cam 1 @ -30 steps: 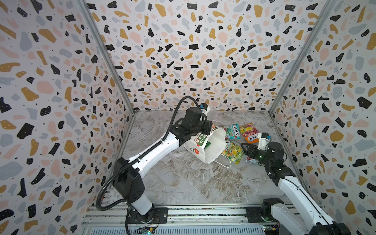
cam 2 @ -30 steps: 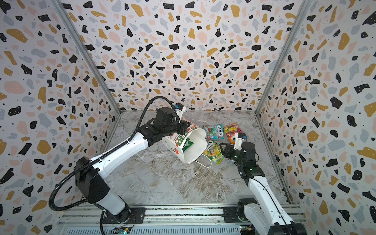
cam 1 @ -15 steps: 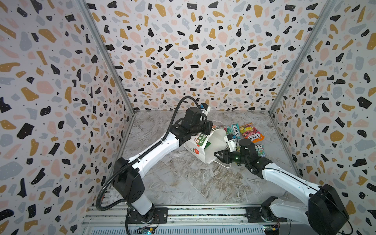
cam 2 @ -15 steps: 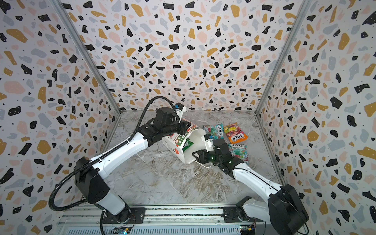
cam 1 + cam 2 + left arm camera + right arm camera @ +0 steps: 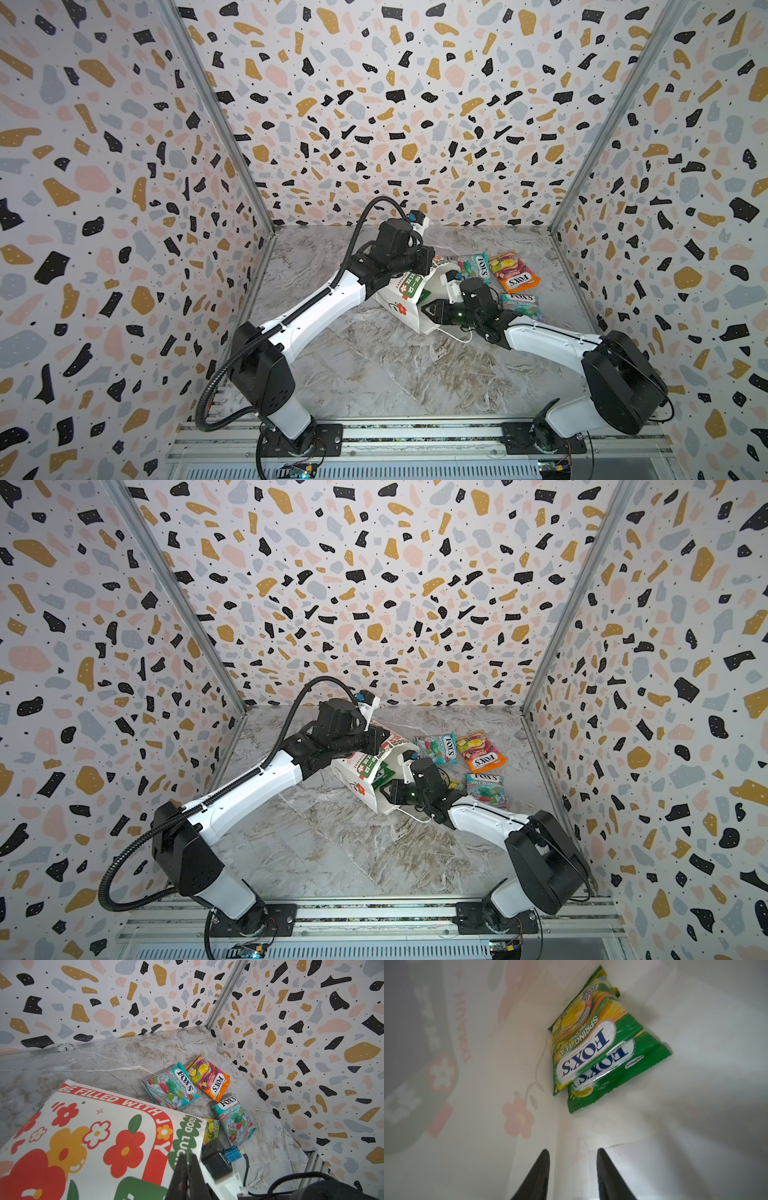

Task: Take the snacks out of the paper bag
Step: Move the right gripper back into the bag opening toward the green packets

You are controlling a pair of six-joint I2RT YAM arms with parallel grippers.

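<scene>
We see the paper bag [image 5: 402, 291] tipped on its side mid-tabletop [image 5: 374, 374], mouth facing right, with the left tool [image 5: 187, 1164] pinched together on its upper wall. The right tool [image 5: 572, 1150] sits inside the mouth, jaws apart and empty. Two green snacks [image 5: 583, 1043] lie overlapping deeper in the bag, ahead of its tips and untouched. Two teal snacks [image 5: 172, 1086] and an orange snack [image 5: 209, 1077] lie outside, at far right.

Bright even light, soft shadows, bowed edges, right wrist view blurred
</scene>
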